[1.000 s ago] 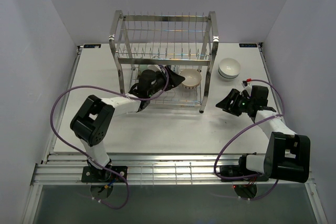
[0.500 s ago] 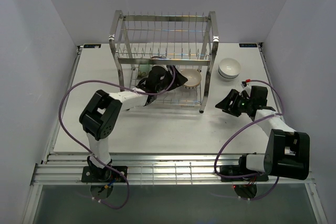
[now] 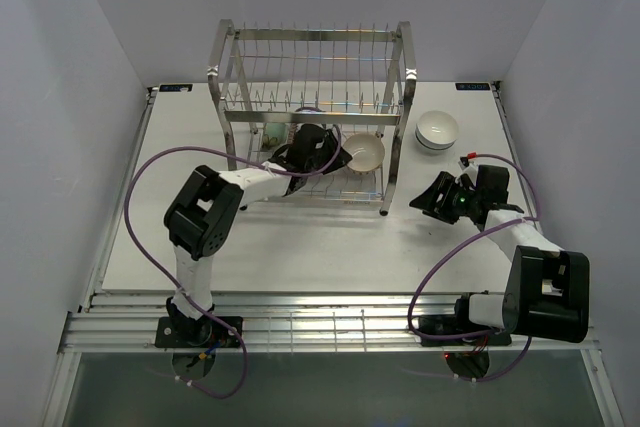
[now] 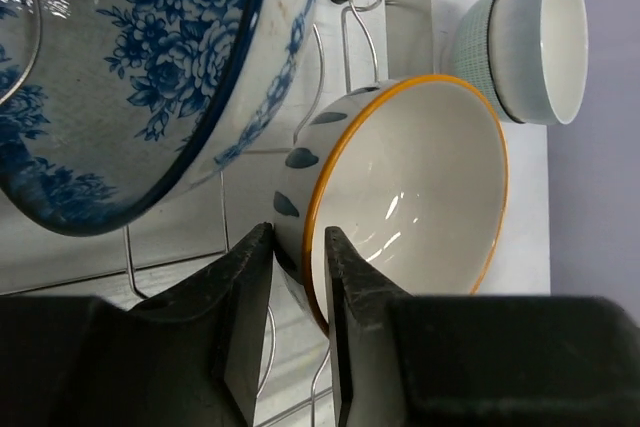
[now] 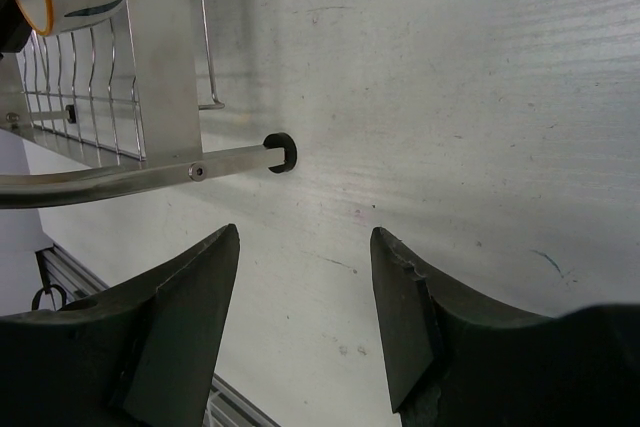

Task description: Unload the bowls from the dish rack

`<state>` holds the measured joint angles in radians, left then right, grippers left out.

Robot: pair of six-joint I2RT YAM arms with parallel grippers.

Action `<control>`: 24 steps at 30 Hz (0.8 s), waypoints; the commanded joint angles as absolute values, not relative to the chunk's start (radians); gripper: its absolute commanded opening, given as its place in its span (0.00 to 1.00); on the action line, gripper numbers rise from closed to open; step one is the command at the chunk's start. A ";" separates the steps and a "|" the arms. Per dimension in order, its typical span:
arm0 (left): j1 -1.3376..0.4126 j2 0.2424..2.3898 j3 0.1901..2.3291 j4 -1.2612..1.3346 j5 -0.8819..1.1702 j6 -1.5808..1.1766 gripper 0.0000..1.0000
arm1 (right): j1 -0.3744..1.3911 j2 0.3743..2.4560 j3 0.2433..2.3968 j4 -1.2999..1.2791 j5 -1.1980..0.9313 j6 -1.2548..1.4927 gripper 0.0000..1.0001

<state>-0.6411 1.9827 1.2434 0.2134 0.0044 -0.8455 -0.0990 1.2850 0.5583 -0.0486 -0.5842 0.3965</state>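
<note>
Your left arm reaches into the lower tier of the dish rack (image 3: 260, 117), a two-level frame of shiny steel wire standing at the back middle of the white surface (image 3: 300, 247). Your left end effector (image 3: 338, 155) is closing on the orange-rimmed bowl (image 3: 365, 152) that sits at the right end of that lower tier. In the left wrist view, the two black fingers (image 4: 245, 317) straddle the bowl's near rim, one by the outer wall with its blue brush strokes, the other over the glossy white inside. The orange-rimmed bowl (image 4: 410, 197) lies tilted on the wire floor, its mouth facing right in that view. Just beside it on the left is a larger blue floral bowl (image 4: 130, 67), also in the rack, filling the upper left corner of that view.

Outside the rack, near its right rear post, the stacked bowls (image 3: 437, 130) rest on the surface, a pale one nested in a finely checked one.

Your right end effector (image 3: 425, 195) hangs low over bare surface to the right of the rack, released, its fingers (image 5: 190, 327) spread apart and holding nothing. Its wrist view shows the rack's black rubber foot (image 5: 280, 152) ahead.
</note>
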 commanded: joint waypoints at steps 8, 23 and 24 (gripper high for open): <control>-0.658 1.988 1.307 0.126 -0.049 -0.805 0.19 | -0.104 1.281 0.541 -0.020 -0.607 0.393 0.61; -0.666 1.856 1.229 0.141 -0.032 -0.825 0.00 | -0.104 1.247 0.551 -0.054 -0.586 0.384 0.61; -0.666 1.849 1.227 0.141 -0.026 -0.831 0.00 | -0.104 1.246 0.551 -0.054 -0.584 0.382 0.61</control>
